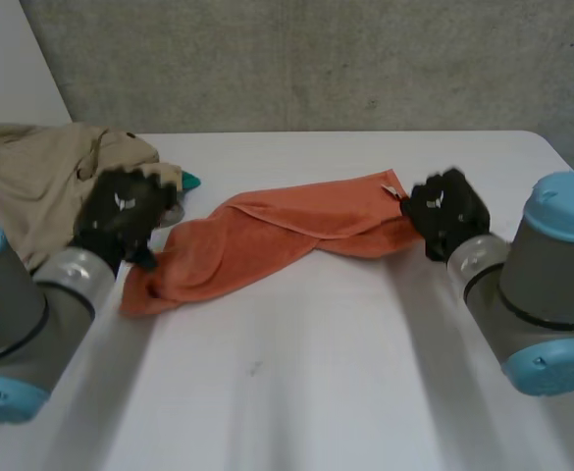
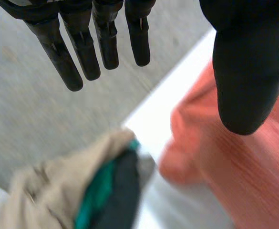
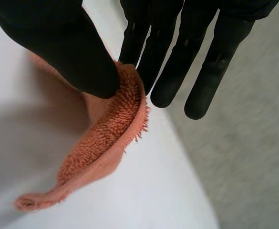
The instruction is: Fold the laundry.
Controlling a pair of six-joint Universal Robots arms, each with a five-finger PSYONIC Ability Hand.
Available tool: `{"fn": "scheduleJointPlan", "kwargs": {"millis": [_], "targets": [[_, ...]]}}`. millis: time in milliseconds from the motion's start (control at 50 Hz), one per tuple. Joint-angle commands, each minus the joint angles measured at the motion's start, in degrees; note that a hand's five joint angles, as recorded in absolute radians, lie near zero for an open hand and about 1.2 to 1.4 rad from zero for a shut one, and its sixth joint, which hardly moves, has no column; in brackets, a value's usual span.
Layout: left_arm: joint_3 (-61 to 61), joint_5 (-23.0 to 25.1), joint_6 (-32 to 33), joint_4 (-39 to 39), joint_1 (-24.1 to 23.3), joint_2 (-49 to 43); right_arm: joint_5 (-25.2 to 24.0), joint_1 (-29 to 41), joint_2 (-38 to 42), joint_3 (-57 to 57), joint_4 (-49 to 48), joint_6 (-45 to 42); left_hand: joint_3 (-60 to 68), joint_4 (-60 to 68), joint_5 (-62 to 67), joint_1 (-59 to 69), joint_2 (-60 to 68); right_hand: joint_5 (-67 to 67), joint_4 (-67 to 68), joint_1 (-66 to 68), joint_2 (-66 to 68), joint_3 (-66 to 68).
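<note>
The towel [image 1: 267, 240] is orange, solid all the way along, no print, lying on a plain white counter [image 1: 316, 392]. Far left, the garment [image 1: 31, 182] reads khaki-beige, unpatterned, and there's a flash of teal cloth [image 1: 188, 181] at its edge (beside a dark grey piece [image 2: 120, 191] in the left wrist view). Left hand [image 1: 120, 211] black, right hand [image 1: 448, 211] black, fingers [image 3: 168, 71] the same matte black. Arms [image 1: 12, 324] grey, caps [image 1: 566, 206] light blue. Behind it all, a mottled grey wall [image 1: 316, 59].

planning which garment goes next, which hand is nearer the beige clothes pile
Left. The left hand hangs open at the edge of the beige clothes pile, by one end of the orange towel. The right hand is across the table, pinching the towel's other end.
</note>
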Motion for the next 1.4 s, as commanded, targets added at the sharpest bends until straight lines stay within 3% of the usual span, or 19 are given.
{"fn": "scheduleJointPlan", "kwargs": {"millis": [20, 260, 400, 480, 500, 520, 580, 680, 760, 900, 1100, 1400], "targets": [[15.05, -0.18, -6.06, -4.01, -2.12, -7.52, -6.23, 1.24, -11.56, -0.18, -6.81, 2.64, -5.77, -5.18, -4.89, -6.16, -5.76, 11.61, 11.64, 31.51, 13.68, 12.13], [40.63, 2.72, -8.96, -17.11, -4.58, -28.35, -17.05, 3.08, -25.64, -2.2, -10.25, 9.66, -12.89, -12.3, -12.01, -13.28, -12.88, 11.61, 11.64, 31.51, 13.68, 12.13], [45.74, 5.36, -8.27, -20.19, -9.06, -38.02, -18.9, 3.18, -29.86, -4.21, -9.99, 14.93, -12.89, -12.3, -12.01, -13.28, -12.88, 11.61, 11.64, 31.51, 13.68, 12.13], [45.39, 1.77, -5.1, -19.23, -9.25, -38.39, -18.64, 0.72, -28.64, -4.05, -6.66, 16.52, -8.99, -8.4, -8.1, -9.38, -8.98, 11.61, 11.64, 31.51, 13.68, 12.13], [44.95, 0.71, -4.75, -18.96, -9.07, -37.86, -18.55, 0.02, -27.85, -4.05, -5.52, 16.61, -8.64, -8.06, -7.76, -9.03, -8.64, 9.92, 9.96, 29.82, 11.99, 10.44], [43.99, -2.08, -4.22, -18.35, -8.46, -36.03, -18.03, -1.21, -25.58, -4.05, -2.64, 16.61, -8.64, -8.06, -7.76, -9.03, -8.63, -7.58, -7.55, 12.32, -5.51, -7.06], [40.66, -5.79, -4.57, -16.25, -6.97, -31.47, -15.32, -3.67, -19.7, -4.48, 5.08, 16.87, -8.47, -7.89, -7.59, -8.86, -8.47, -39.29, -39.25, -19.38, -37.22, -38.77], [35.82, -4.4, -6.67, -13.34, -4.06, -25.3, -9.34, -6.93, -10.19, -5.71, 15.04, 19.07, -7.97, -7.38, -7.09, -8.36, -7.96, -49.8, -49.76, -29.89, -47.73, -49.28], [33.44, 0.16, -8.78, -13.42, -1.69, -22.57, -6.43, -8.42, -2.55, -7.99, 20.67, 26.79, -5.29, -4.7, -4.41, -5.68, -5.28, -51.33, -51.29, -31.42, -49.25, -50.8], [35.98, 7.38, -11.33, -18.34, 2.27, -24.49, -9.06, -10.62, 8.53, -14.58, 24.02, 40.95, 1.28, 1.87, 2.16, 0.89, 1.29, -50.82, -50.78, -30.92, -48.75, -50.3], [41.26, 7.47, -12.22, -28.71, 3.24, -29.16, -9.41, -7.82, 21.8, -27.94, 24.73, 47.19, 1.45, 2.04, 2.33, 1.06, 1.46, -45.62, -45.58, -25.71, -43.55, -45.09], [30.72, 7.73, -13.36, -22.57, 3.24, -20.11, -8.27, -3.16, 36.49, -44.91, 24.64, 50.89, -0.06, 0.52, 0.82, -0.45, -0.05, -38.21, -38.17, -18.3, -36.14, -37.68]]}}
